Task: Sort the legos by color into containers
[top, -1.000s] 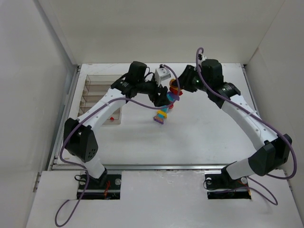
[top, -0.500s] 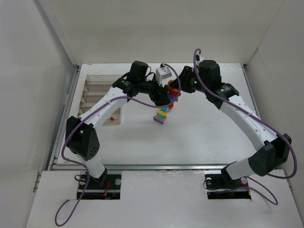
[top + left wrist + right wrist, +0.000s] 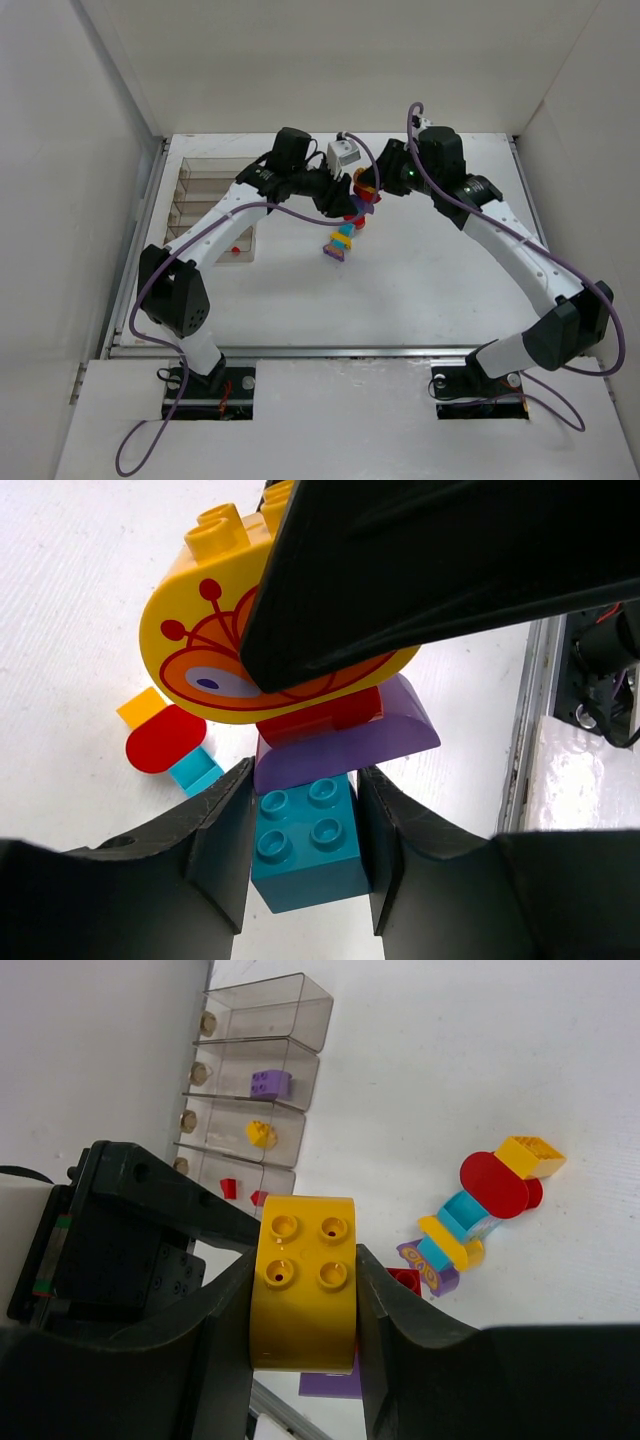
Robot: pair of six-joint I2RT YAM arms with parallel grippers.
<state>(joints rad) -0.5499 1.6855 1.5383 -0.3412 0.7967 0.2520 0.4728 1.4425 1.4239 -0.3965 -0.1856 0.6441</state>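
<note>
My left gripper (image 3: 305, 810) is shut on a teal brick (image 3: 305, 845). It is the bottom of a stack with a purple curved brick (image 3: 350, 745), a red brick and a yellow rounded brick (image 3: 225, 645). My right gripper (image 3: 305, 1290) is shut on that same yellow brick (image 3: 305, 1280). In the top view the two grippers, left (image 3: 345, 200) and right (image 3: 375, 185), meet over the table's far middle. A joined cluster of yellow, red, teal and purple bricks (image 3: 340, 240) lies on the table below. The smoke-tinted container (image 3: 205, 200) stands at the far left.
The container's compartments (image 3: 290, 1020) hold a purple brick (image 3: 270, 1082), a yellow brick (image 3: 262, 1133) and small red pieces (image 3: 228, 1188). White walls enclose the table on the left, back and right. A metal rail (image 3: 520, 730) runs along the table edge.
The right gripper has moved slightly left, closer to the left one, and the held stack has shifted a little. The cluster on the table has stayed put.
</note>
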